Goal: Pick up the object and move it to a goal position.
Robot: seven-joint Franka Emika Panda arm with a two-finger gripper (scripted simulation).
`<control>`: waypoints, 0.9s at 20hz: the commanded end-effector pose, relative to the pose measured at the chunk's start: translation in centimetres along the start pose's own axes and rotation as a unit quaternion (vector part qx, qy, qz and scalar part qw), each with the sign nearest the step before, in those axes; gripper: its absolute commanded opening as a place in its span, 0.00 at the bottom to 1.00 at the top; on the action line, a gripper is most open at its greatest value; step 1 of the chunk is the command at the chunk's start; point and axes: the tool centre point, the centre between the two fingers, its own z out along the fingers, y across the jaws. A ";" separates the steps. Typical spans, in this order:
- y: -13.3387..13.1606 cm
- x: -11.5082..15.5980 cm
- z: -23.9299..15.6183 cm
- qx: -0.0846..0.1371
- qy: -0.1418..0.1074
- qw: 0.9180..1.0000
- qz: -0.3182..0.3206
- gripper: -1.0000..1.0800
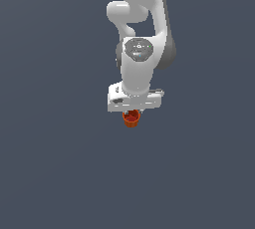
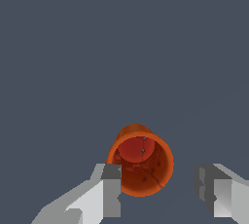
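The pincer points straight down, its fingers spread wider than the cup, which sits between them nearer one finger; contact cannot be confirmed. In the exterior view, the cup lies at frame centre beneath the white hand. The arm rises vertically to the top edge. Bare table extends on all sides.

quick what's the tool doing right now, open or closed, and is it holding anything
Tool: open, holding nothing. The orange-red cup sits between its fingers, one at its rim, the other clear of it.
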 end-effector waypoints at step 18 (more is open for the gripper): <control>0.3 0.5 5.0 -0.054 -0.159 0.941 -0.292 0.62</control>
